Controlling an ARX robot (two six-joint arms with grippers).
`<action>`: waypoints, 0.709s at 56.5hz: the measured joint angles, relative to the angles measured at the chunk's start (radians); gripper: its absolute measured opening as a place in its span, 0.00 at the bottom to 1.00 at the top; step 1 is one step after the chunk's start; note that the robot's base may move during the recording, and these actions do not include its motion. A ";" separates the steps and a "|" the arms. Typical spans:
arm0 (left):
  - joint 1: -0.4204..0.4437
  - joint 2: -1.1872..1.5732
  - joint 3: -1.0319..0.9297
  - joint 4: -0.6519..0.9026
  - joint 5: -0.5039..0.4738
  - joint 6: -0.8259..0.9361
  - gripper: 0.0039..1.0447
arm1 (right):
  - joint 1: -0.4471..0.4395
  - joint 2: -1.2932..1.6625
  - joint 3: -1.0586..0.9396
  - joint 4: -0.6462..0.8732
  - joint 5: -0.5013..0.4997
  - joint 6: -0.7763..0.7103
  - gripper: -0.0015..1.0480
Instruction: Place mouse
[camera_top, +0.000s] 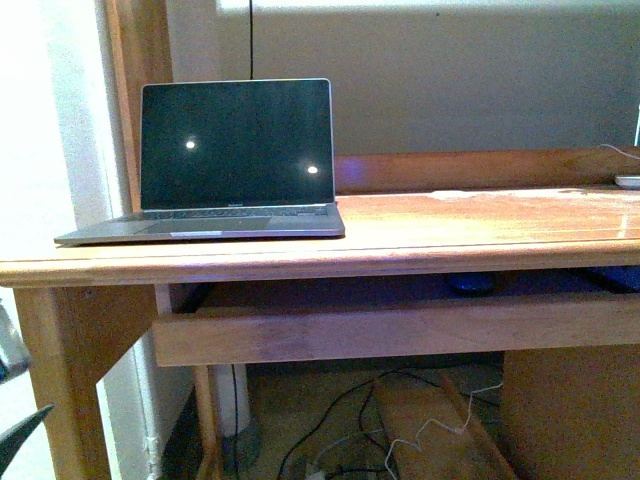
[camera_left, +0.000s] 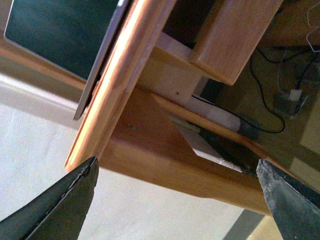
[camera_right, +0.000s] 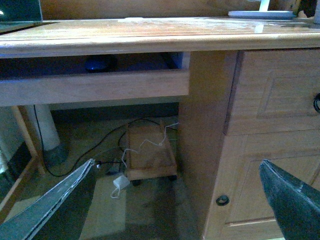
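Right wrist view: mouse in the keyboard tray, my right gripper and left gripper both spread empty; advise level reach over its rail.

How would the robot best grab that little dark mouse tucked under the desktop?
Probably grip the mouse across its domed sides, coming level from the front through the slot between desktop and wooden rail. The desktop covers it, so reaching from above looks blocked.

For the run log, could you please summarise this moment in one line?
mouse: on shelf under desk top, untouched | left gripper: open, empty | right gripper: open, empty | laptop: open on desk
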 joint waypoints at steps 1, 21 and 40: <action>-0.002 0.021 0.014 0.002 0.005 0.016 0.93 | 0.000 0.000 0.000 0.000 0.000 0.000 0.93; -0.031 0.269 0.267 0.005 0.128 0.200 0.93 | 0.000 0.000 0.000 0.000 0.000 0.000 0.93; -0.101 0.387 0.414 -0.037 0.196 0.213 0.93 | 0.000 0.000 0.000 0.000 0.000 0.000 0.93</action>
